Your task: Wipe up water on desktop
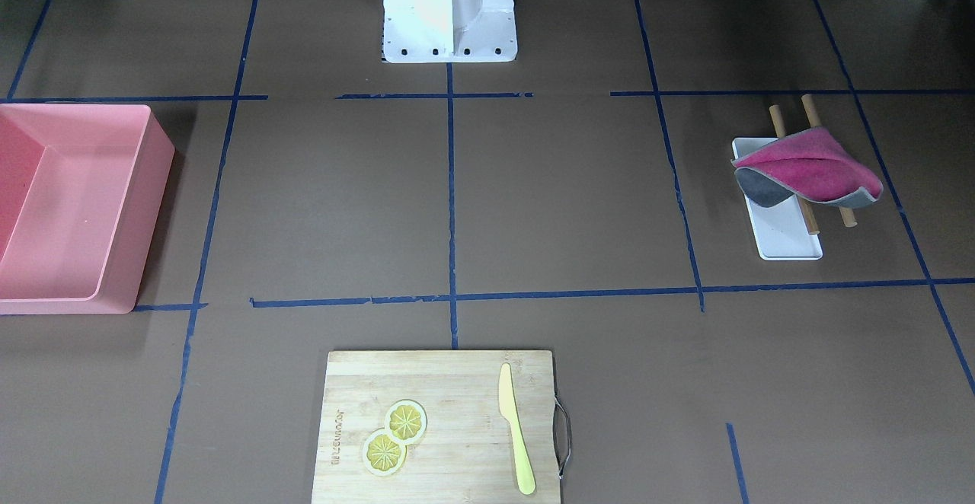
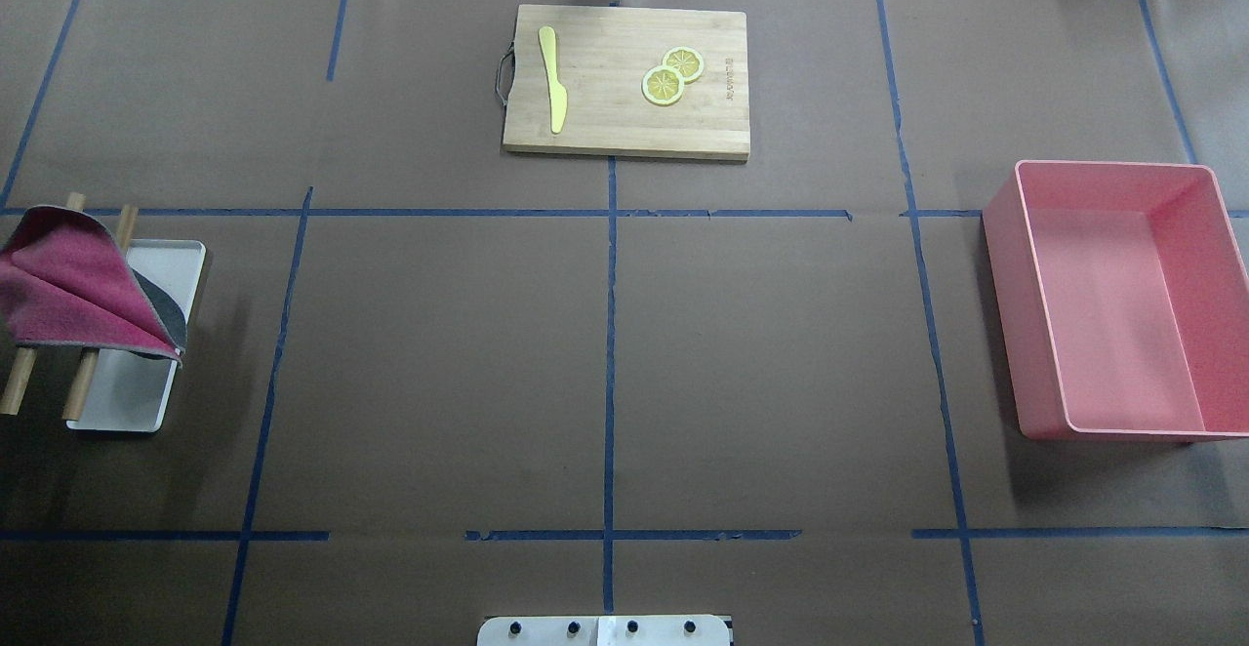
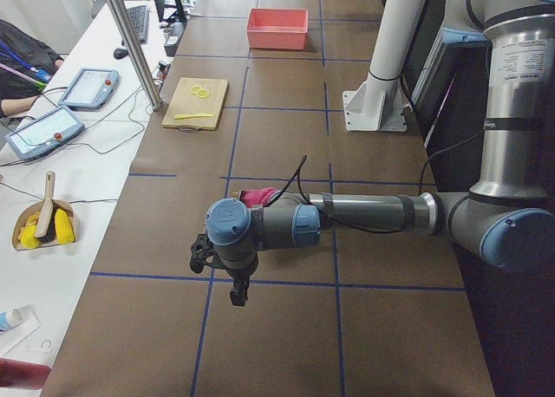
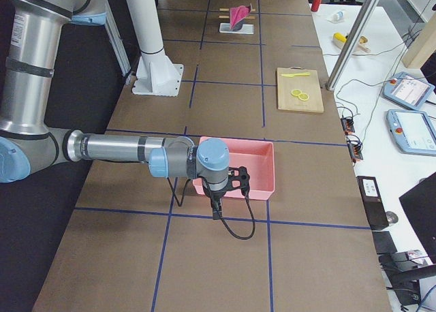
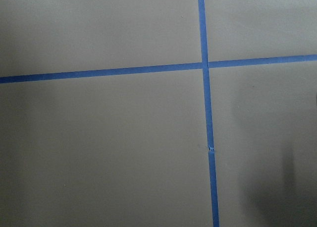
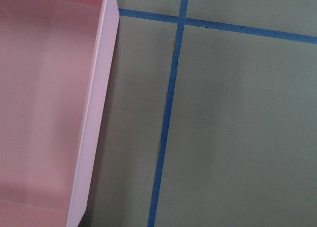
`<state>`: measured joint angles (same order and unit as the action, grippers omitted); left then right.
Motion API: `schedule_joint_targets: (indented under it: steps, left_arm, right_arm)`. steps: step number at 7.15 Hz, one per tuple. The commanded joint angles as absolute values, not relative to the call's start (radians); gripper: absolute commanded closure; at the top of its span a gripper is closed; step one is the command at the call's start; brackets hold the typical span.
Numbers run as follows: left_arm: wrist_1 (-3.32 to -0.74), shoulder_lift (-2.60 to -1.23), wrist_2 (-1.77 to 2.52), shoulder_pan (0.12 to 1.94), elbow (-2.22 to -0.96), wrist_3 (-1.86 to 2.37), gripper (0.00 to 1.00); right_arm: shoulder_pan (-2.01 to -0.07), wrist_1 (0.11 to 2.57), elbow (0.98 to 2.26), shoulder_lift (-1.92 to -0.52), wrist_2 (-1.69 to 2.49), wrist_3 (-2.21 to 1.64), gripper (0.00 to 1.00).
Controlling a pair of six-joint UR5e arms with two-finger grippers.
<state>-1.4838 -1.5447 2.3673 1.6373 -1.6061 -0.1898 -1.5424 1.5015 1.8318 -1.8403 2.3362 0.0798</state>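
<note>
The brown desktop [image 1: 564,199] with blue tape lines fills the overhead view [image 2: 439,363]; I see no water on it. A red and grey cloth [image 1: 811,173] lies draped over two wooden rods above a small white tray [image 1: 784,241], at the left edge of the overhead view [image 2: 68,285]. My left gripper [image 3: 201,254] shows only in the exterior left view, hovering near the cloth [image 3: 260,195]; it is open. My right gripper [image 4: 240,179] shows only in the exterior right view, beside the pink bin; it is open too.
A pink bin [image 2: 1005,314] stands at the right of the overhead view; its wall shows in the right wrist view [image 6: 94,118]. A wooden cutting board [image 2: 605,129] at the far edge carries a yellow knife [image 1: 514,428] and two lemon slices [image 1: 392,439]. The robot base [image 1: 449,39] is white.
</note>
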Motion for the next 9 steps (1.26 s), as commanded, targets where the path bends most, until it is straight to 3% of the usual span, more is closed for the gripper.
schedule_joint_targets:
  steps: [1,3,7,9]
  left_arm:
    - [-1.489,-1.558,2.364,1.628,-1.609,-0.184,0.0]
    - [-1.66,-1.588,2.37,1.621,-1.599,-0.178,0.0]
    - [-1.715,-1.583,2.378,1.568,-1.633,-0.155,0.0]
    - [-1.807,-1.621,2.367,1.455,-1.664,0.153,0.0]
  right_arm:
    - [-1.542,1.5,1.833,-1.839,2.336,0.078,0.0]
    - [-1.54,1.502,1.833,-1.829,2.335,0.078,0.0]
    - [-1.536,1.502,1.833,-1.815,2.336,0.074,0.0]
    - [-1.534,1.502,1.832,-1.813,2.336,0.075,0.0]
